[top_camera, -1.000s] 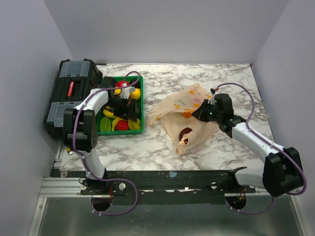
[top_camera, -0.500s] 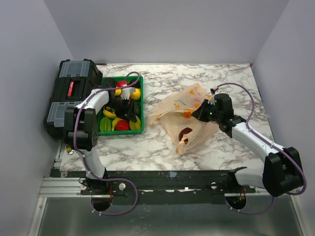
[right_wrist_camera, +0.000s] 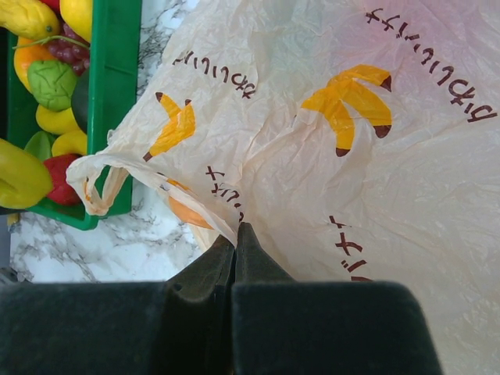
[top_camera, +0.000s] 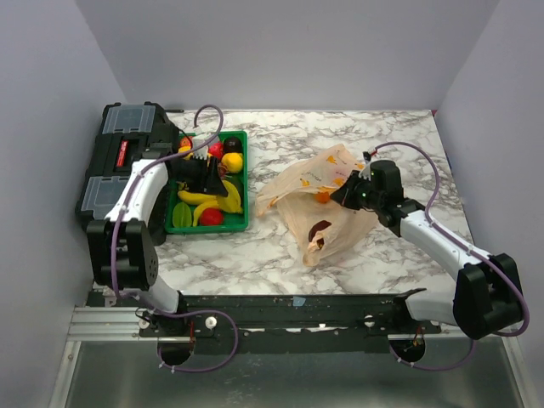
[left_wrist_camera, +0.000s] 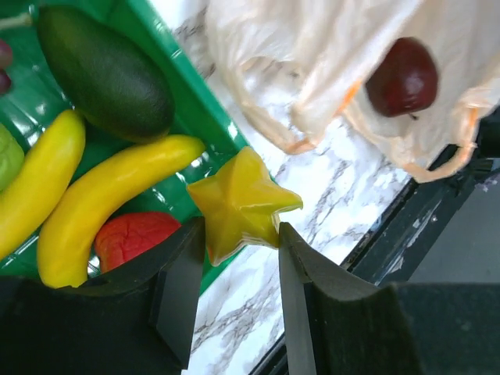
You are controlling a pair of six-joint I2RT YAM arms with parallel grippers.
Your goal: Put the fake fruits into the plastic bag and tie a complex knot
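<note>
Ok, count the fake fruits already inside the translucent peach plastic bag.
2: a dark red round plastic fruit at the translucent peach bag's near end, an orange one beside the right tool's pinched fold. Folds may hide more.

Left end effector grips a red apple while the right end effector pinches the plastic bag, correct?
Not quite. The left end effector grips a yellow star-shaped fruit, not a red apple; the left wrist view shows it. The right end effector does pinch the plastic bag.
</note>
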